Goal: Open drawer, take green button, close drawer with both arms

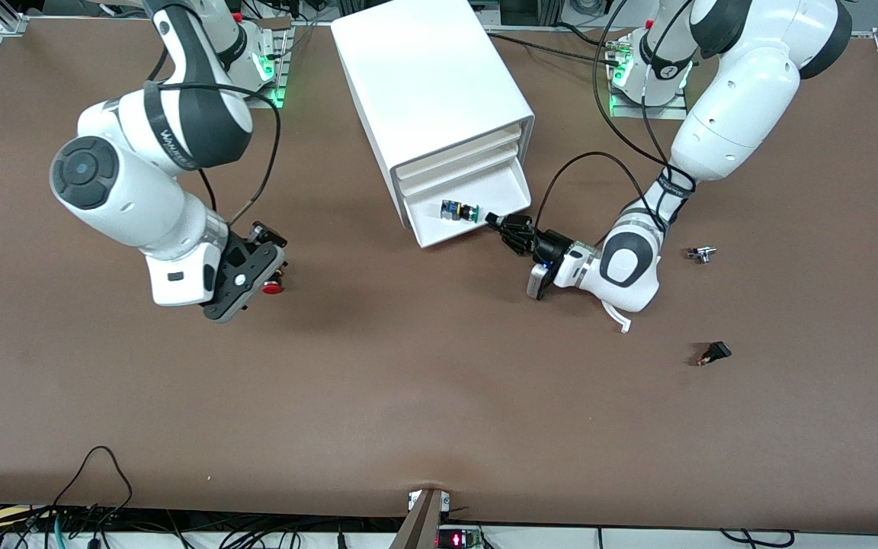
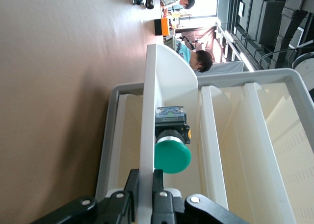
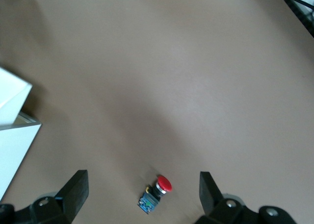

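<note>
Front view, drawer (image 1: 477, 207): pulled out at the cabinet's (image 1: 424, 84) base, exposing the green button (image 1: 460, 211).
Left gripper (image 1: 494, 221): clamped on the drawer's front wall, at the button's 3 o'clock.
Right gripper (image 1: 256, 267): spread wide, waiting over the red button (image 1: 272, 287).

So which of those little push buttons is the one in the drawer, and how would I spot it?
Find the white boxy cabinet in the middle of the brown table; its lowest white plastic drawer is pulled out, its front pinched by the left gripper. Inside lies the small push button with a round green cap and blue rear block. The red-capped button lies on the table under the right gripper.
</note>
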Controlling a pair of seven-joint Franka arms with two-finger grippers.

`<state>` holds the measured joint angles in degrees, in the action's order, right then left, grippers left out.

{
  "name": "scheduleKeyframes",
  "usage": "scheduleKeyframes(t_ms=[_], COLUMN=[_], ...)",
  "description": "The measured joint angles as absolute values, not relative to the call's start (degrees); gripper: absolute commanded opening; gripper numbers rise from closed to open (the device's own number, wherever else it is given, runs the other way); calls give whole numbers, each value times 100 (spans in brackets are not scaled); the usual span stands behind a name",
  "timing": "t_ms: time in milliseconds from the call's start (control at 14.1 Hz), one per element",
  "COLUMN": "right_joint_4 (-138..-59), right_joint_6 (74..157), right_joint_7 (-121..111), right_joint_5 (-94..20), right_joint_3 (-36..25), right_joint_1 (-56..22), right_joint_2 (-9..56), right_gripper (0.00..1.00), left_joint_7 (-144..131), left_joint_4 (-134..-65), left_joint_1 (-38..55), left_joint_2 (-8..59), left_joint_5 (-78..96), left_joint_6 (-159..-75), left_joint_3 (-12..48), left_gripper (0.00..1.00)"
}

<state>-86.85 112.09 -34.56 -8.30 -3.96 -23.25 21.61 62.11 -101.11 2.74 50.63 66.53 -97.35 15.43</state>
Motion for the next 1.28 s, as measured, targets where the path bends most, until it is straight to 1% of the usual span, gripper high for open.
scheduleKeyframes(t_ms=[213,283,354,496,567,638,850,1063,1275], right_joint_4=[-8684,-8684,-8684,-8684,-8684,-8683,-8683,-8681,-8655], right_joint_6=[11317,11382,11426,11509,11599,11706,11973,12066,12120], right_joint_7=[-3457,-3457,-3457,-3463,-3476,-3496,-3525,-3530,-3530], right_joint_5=[-829,-828,-826,-822,-817,-801,-763,-614,-521], right_joint_3=[-384,-382,-381,-377,-376,-375,-374,-374,-376], right_joint_1=[-2637,-2718,-2788,-2912,-2980,-3060,-3327,-3577,-3875], right_joint_2=[2175,2193,2219,2298,2353,2413,2581,2681,2837], right_gripper=[100,100,100,100,100,100,100,100,100], left_joint_7=[6191,6176,6167,6118,6111,6101,6098,6098,5858], left_joint_4=[-9979,-9950,-9931,-9897,-9869,-9836,-9784,-9718,-9631], left_joint_1=[271,270,270,260,240,215,152,66,-80], left_joint_2=[5064,5065,5068,5070,5070,5071,5071,5054,4848], left_joint_5=[6653,6653,6653,6653,6653,6653,6653,6609,6286], left_joint_6=[-9735,-9735,-9735,-9796,-9809,-9820,-9821,-9819,-9808], left_joint_3=[1431,1412,1403,1396,1392,1387,1377,1369,1368], left_gripper=[11,18,20,30,46,99,100,100,100])
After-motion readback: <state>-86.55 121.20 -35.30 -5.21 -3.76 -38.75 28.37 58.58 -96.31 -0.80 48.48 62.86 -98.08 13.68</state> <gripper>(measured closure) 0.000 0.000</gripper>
